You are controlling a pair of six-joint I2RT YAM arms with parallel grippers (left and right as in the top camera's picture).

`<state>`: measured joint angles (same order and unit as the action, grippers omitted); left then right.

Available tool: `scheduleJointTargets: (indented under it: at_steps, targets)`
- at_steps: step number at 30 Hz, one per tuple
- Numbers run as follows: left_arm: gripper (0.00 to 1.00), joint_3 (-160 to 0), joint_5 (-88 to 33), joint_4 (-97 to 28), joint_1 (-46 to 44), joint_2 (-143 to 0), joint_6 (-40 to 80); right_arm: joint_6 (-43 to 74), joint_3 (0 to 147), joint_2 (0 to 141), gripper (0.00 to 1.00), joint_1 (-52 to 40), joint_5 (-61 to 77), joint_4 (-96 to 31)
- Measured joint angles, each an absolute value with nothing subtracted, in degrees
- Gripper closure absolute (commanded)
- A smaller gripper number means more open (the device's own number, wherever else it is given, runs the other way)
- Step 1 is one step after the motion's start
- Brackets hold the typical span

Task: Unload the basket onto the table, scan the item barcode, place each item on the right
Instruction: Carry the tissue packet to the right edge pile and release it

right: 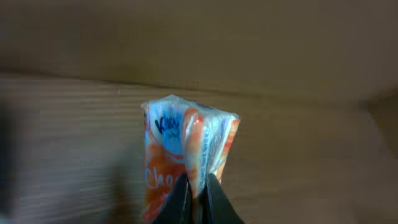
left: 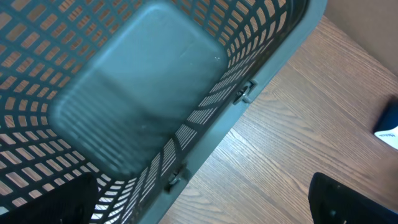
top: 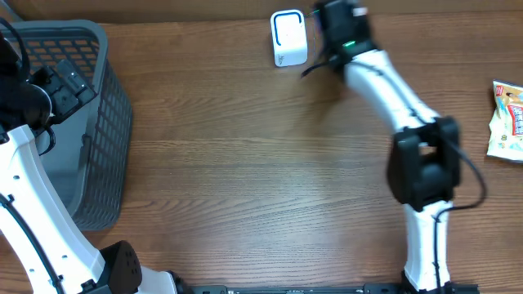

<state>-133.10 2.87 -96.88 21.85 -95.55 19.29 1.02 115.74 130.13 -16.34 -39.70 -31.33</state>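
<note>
Right tool [right: 194, 202] pinched closed on one edge of an orange-and-white snack pouch [right: 186, 143], up beside the white scanner [top: 288, 37] at the bench's [top: 245, 163] far edge; left tool [left: 199, 208] wide open over the grey basket [left: 143, 93]; second pouch [top: 508, 121] lying well apart at right.

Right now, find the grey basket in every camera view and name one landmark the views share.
Overhead: the grey mesh basket stands at the left edge, beside the left arm.
Left wrist: the basket fills the upper left, seen from above.
Right wrist: not in it; only a snack packet pinched by the right gripper.
Shared landmark: the wooden tabletop, visible in all three.
</note>
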Motion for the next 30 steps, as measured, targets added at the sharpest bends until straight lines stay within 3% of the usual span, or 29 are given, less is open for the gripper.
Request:
scheduleJointTargets:
  at_steps: [2, 8, 20, 22, 25, 30]
  targets:
    - [0.00, -133.1, 2.9, -96.8, 21.8, -95.5, 19.3, 8.1, 116.7, 126.7, 0.96, -11.3, -37.8, -42.1]
    - [0.00, -133.1, 2.9, -96.9, 21.8, -95.6, 19.3, 20.0, 117.5, 117.5, 0.96, 9.8, -30.3, -58.1]
    - [0.00, -133.1, 2.9, -96.9, 21.8, -95.6, 19.3, 24.8, 111.4, 117.0, 0.95, 34.3, -14.0, -62.2]
    - [0.00, -133.1, 2.9, -96.9, 21.8, -95.6, 19.3, 25.0, 109.6, 117.0, 0.82, 36.8, -12.5, -61.4]
    - [0.00, -133.1, 2.9, -96.9, 21.8, -95.6, 19.3, 25.4, 107.4, 117.0, 0.28, 39.4, -11.3, -60.2]
    - [0.00, -133.1, 2.9, -96.9, 21.8, -95.6, 19.3, 25.5, 106.0, 117.0, 0.05, 40.4, -9.2, -59.4]
